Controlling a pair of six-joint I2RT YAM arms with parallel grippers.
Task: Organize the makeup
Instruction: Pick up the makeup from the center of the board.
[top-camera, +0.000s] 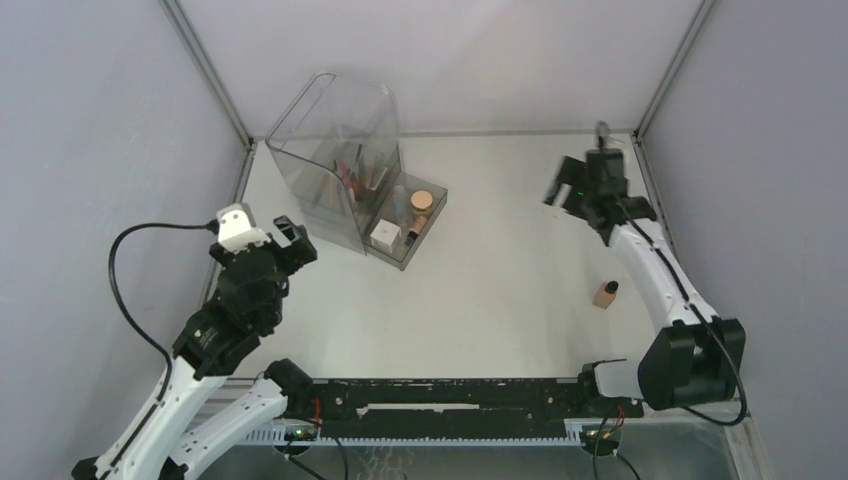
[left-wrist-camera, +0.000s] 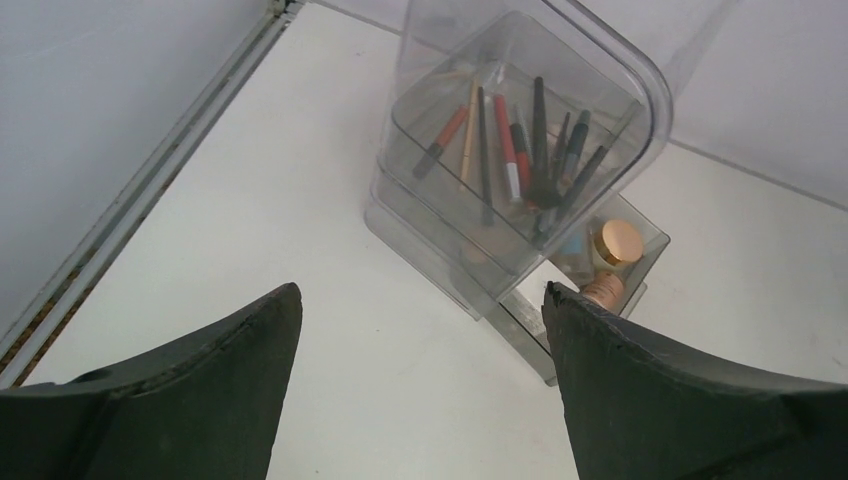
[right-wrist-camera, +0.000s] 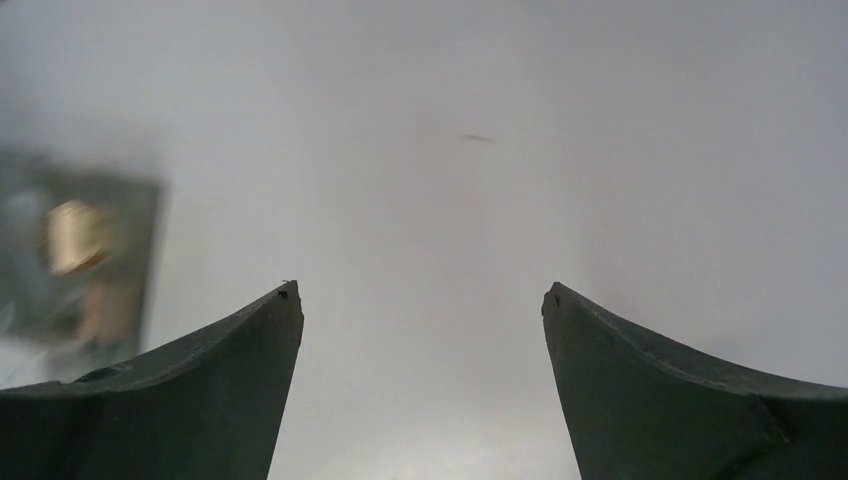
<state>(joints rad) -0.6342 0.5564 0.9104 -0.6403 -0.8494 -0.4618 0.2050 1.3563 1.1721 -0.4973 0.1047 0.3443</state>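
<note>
The clear tiered organizer (top-camera: 345, 150) stands at the back left. Its upper tier holds several red and black pencils and brushes (left-wrist-camera: 505, 150). Its front tray holds a gold-lidded jar (top-camera: 422, 200), a white square box (top-camera: 385, 234) and a tan bottle (left-wrist-camera: 603, 290). Another tan bottle with a black cap (top-camera: 606, 293) lies alone on the table at the right. My left gripper (top-camera: 297, 238) is open and empty, just left of the organizer and above the table (left-wrist-camera: 420, 300). My right gripper (top-camera: 563, 193) is open and empty, raised at the back right (right-wrist-camera: 420, 295).
The white table (top-camera: 500, 260) is walled by grey panels at the left, back and right. A black rail (top-camera: 450, 400) runs along the near edge between the arm bases. The organizer shows blurred at the left of the right wrist view (right-wrist-camera: 80, 260).
</note>
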